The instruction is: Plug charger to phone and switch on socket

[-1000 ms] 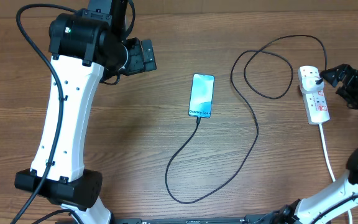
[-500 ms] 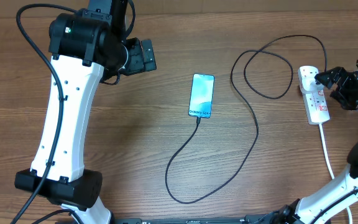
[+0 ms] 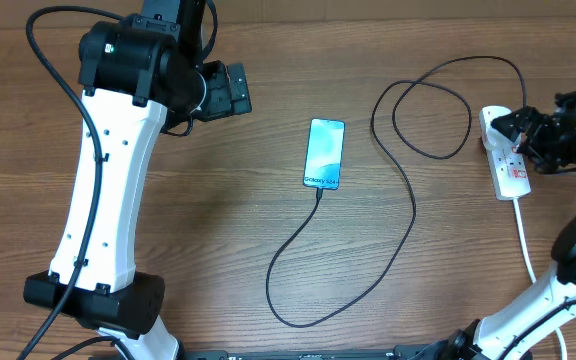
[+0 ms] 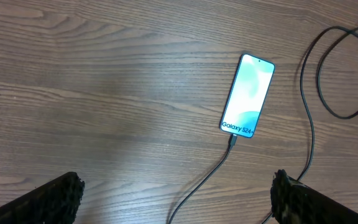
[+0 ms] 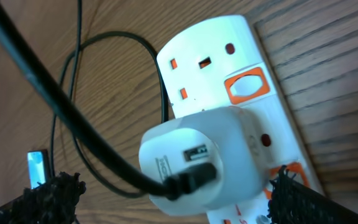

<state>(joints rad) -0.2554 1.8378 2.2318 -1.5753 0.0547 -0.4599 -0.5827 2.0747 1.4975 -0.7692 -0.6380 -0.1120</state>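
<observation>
Phone (image 3: pixel 324 153) screen-up mid-table, charger (image 3: pixel 413 205) plugged into its lower end and looping right to a white adapter (image 5: pixel 191 155) in the socket (image 3: pixel 513 175) — right gripper (image 5: pixel 171 191) spread wide over that adapter, holding nothing, left gripper (image 4: pixel 176 196) likewise wide and empty, left of the phone.

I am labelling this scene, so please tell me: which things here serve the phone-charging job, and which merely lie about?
Job: Galaxy phone, black charger cable, white charger adapter, white power strip.
Lying about: none visible; only the wooden table beneath.
</observation>
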